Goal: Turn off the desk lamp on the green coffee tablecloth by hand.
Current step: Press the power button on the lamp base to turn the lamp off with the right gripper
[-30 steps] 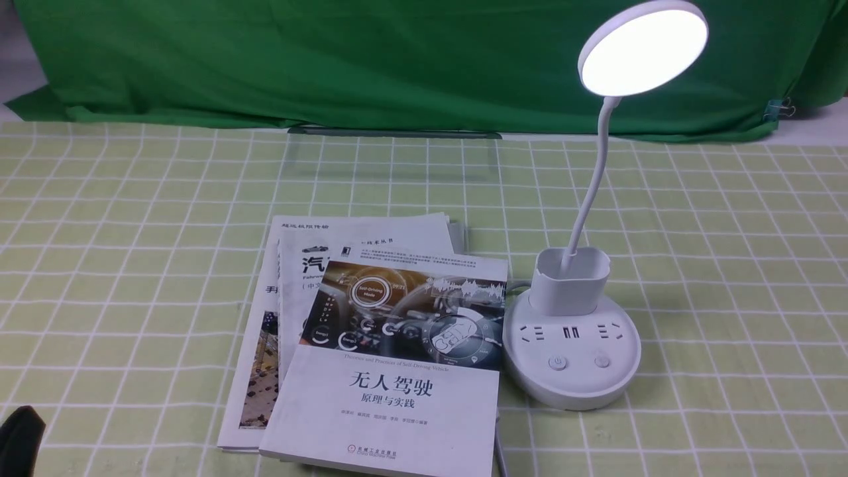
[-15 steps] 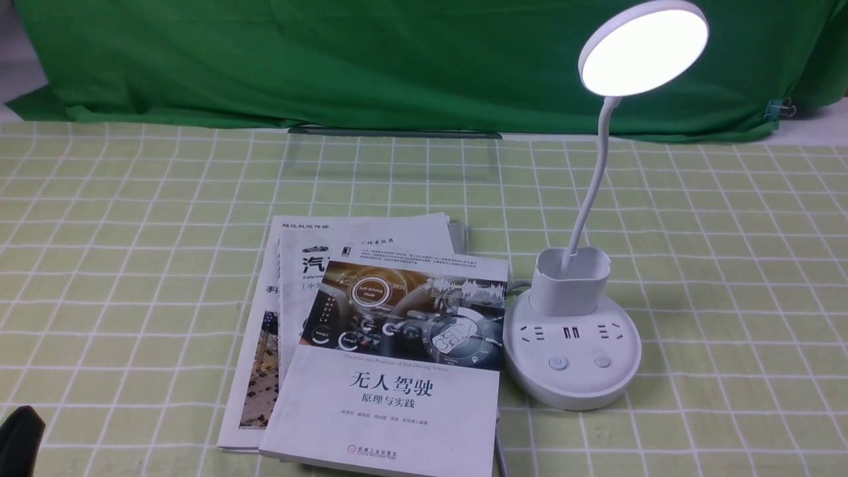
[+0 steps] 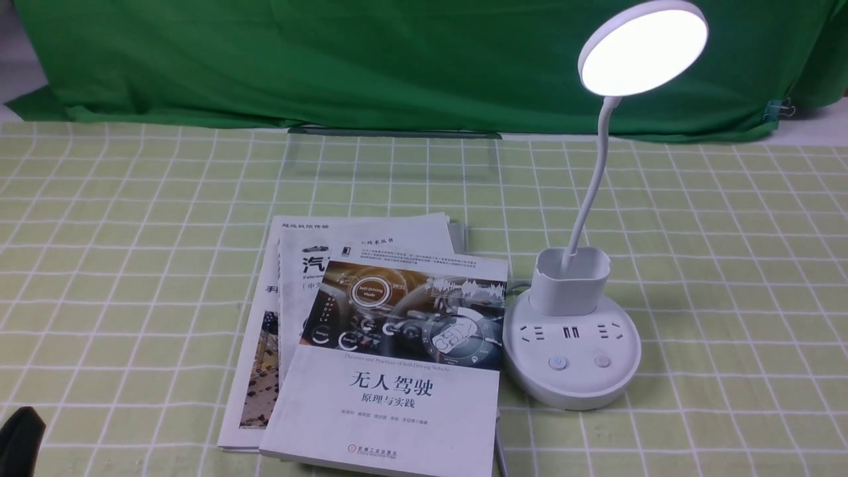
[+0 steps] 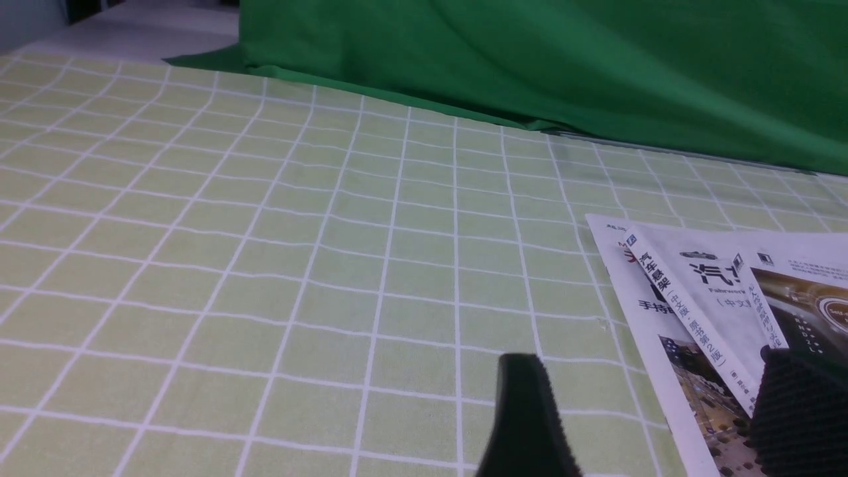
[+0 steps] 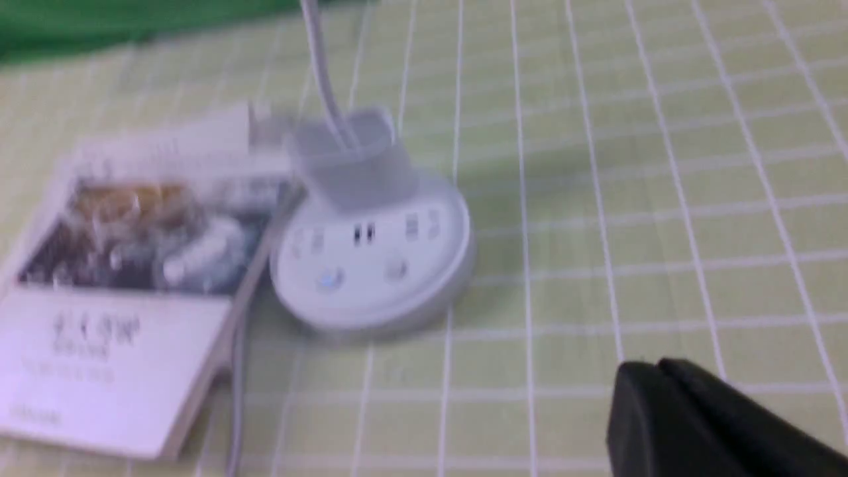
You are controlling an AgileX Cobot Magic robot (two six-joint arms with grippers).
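The white desk lamp [image 3: 571, 338] stands on the green coffee tablecloth [image 3: 729, 265], right of centre. Its round disc head [image 3: 644, 50] is lit. Two buttons sit on the front of its oval base, the left button [image 3: 558, 362] glowing faintly blue. The lamp also shows, blurred, in the right wrist view [image 5: 371, 258]. My right gripper [image 5: 652, 384] is shut and empty, apart from the base, and is out of the front view. My left gripper [image 4: 646, 377] is open and empty over the cloth beside the books; only a black bit of it [image 3: 20, 440] shows at the front view's lower left corner.
A stack of books [image 3: 377, 344] lies just left of the lamp base, touching it. A grey cable [image 3: 498, 444] runs from the base toward the front edge. A dark green backdrop cloth [image 3: 397, 59] hangs at the back. A clear sheet [image 3: 391, 159] lies before it.
Nothing has visibly changed in the front view; the lamp stays lit. The blur in the right wrist view suggests that arm is moving.
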